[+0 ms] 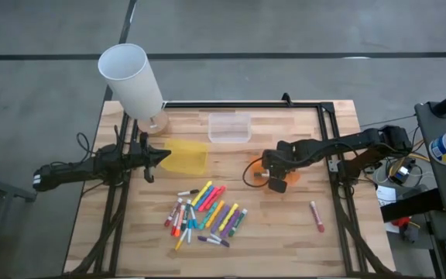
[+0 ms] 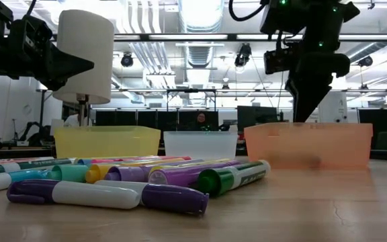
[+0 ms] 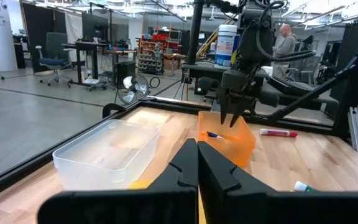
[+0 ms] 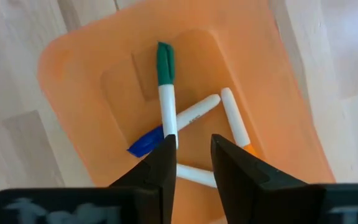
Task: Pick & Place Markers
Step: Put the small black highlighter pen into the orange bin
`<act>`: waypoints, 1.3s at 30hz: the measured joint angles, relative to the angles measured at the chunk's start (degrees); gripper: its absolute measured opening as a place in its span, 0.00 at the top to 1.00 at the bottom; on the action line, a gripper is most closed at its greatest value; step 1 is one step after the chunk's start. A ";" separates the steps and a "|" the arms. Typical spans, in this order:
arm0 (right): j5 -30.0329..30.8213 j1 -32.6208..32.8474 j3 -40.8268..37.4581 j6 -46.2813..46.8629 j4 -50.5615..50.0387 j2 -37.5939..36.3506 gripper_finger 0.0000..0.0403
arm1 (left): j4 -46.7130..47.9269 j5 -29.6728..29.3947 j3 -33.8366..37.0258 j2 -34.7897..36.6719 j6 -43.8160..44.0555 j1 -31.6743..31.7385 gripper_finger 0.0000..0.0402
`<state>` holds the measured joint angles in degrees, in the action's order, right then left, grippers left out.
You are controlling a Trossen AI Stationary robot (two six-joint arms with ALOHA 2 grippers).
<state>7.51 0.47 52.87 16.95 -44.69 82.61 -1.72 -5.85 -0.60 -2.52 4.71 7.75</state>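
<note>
Above orange tray (image 1: 291, 177), right gripper (image 4: 191, 155) held slightly open, empty; at least four markers (image 4: 166, 93) lie inside. Pile (image 1: 205, 215) mid-table. Left gripper (image 3: 196, 163) closed by yellow tray (image 1: 186, 156). Risk: tray nudged on descent.

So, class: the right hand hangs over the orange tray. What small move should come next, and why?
Probably lift the right hand clear of the orange tray: its fingers are open and empty, and at least four markers already lie inside. The pile of markers waits on the table.
</note>
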 joint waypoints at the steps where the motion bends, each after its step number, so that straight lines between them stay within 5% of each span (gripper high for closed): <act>1: 0.02 0.00 0.37 0.02 0.00 0.00 0.76 | 0.00 -0.01 0.00 0.00 0.00 -0.01 1.00; 16: -1.75 3.57 13.01 7.24 2.40 0.02 0.82 | 0.02 -0.01 0.00 0.00 0.01 -0.02 1.00; 29: -6.51 10.03 14.11 13.55 26.69 0.07 0.82 | 0.01 0.00 0.00 0.00 0.00 0.00 1.00; 39: -6.48 14.59 13.75 19.96 12.23 0.11 0.87 | 0.02 -0.01 -0.01 0.00 0.00 -0.01 1.00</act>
<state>1.03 15.06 66.62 36.91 -32.45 82.72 -1.69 -5.85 -0.61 -2.52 4.71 7.73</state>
